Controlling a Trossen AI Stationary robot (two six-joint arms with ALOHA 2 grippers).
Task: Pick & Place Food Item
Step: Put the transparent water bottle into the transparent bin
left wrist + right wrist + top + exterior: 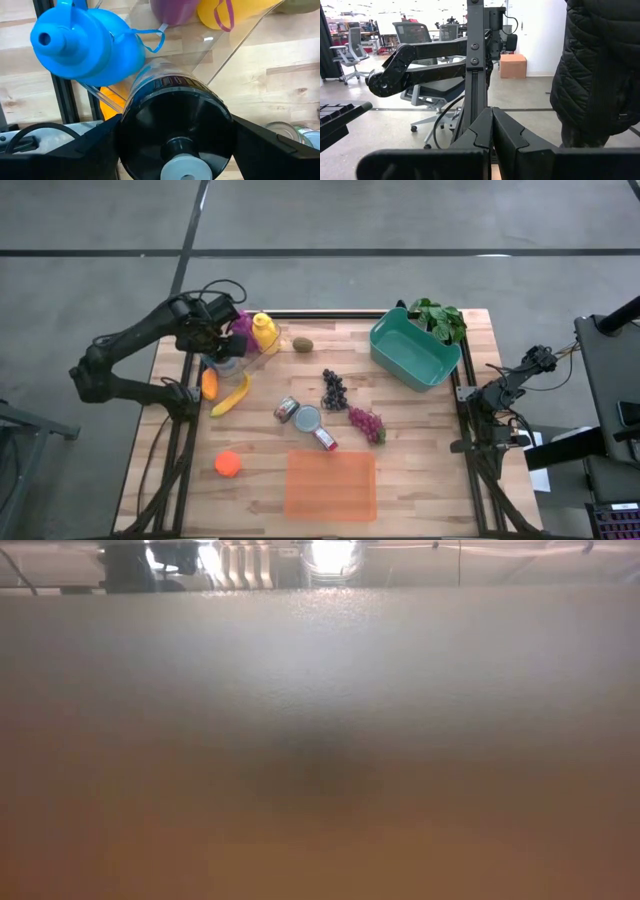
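While the left gripper hangs over the far left corner of the table, its fingers stand wide around a clear jar with a dark lid, which lies among the blue bottle, purple bottle and yellow bottle; I cannot tell if it really grips the jar. Just near of it lie the carrot and the banana, and nearer still an orange. I judge the banana soft and easy to bruise, so it is best held gently across its middle. Toward the centre are the kiwi, cans, dark grapes and red grapes; grapes are loose and fragile, better taken at the bunch top. An orange mat lies near. The teal bin stands far right. The right gripper waits just inside the right edge, closed and empty.
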